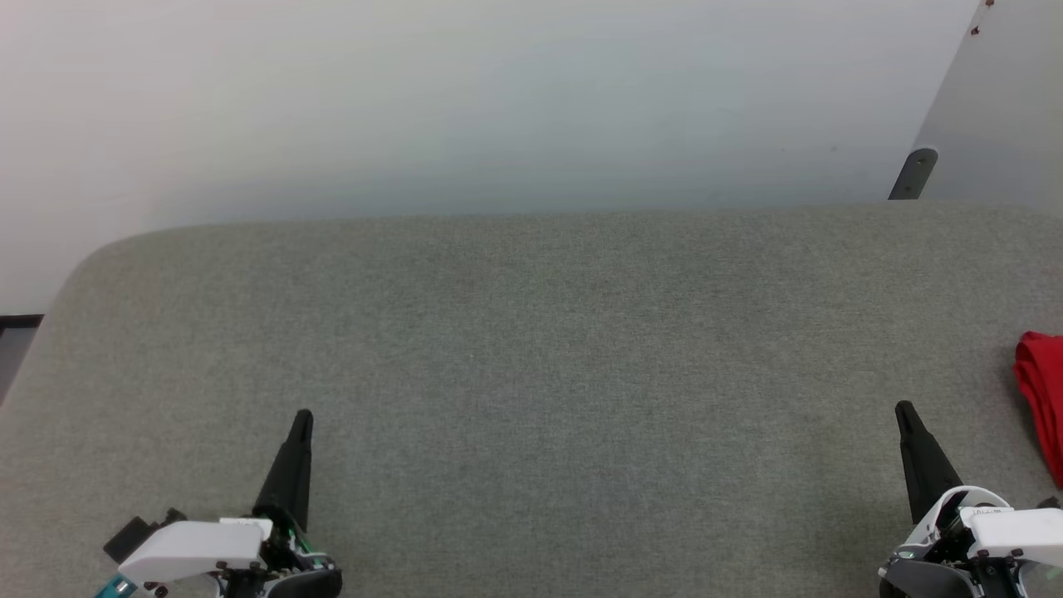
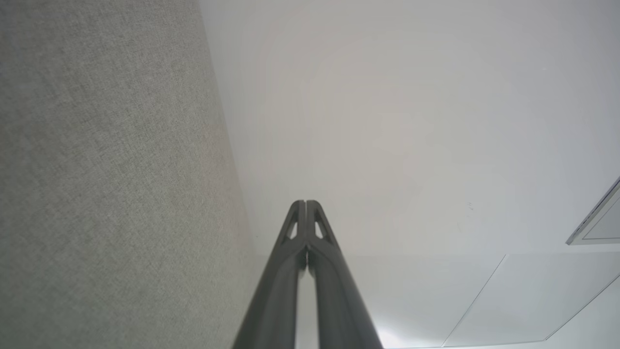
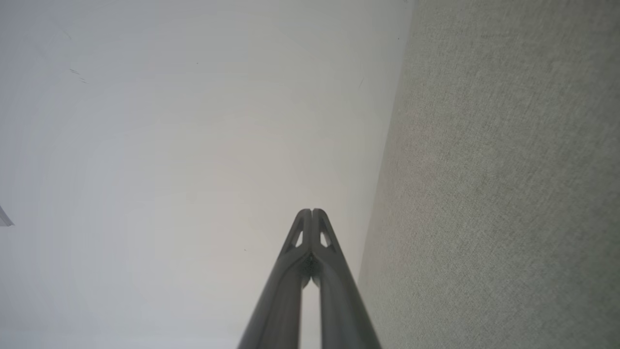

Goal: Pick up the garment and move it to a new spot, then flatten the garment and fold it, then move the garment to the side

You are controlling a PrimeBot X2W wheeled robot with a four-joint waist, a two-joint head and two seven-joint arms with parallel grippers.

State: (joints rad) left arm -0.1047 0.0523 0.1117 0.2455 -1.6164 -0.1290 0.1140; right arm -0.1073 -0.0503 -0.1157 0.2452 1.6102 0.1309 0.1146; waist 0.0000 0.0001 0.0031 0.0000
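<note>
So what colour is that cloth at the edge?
Red; the cloth shows best in the head view.

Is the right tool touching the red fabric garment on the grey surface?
Apart. The head view shows bare grey surface between the right tool and the red fabric garment.

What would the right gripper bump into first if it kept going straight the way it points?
Probably nothing nearby: the right gripper, jaws shut, points across the grey fabric surface toward the white wall, likely the first thing met. The red garment lies off to its right.
</note>
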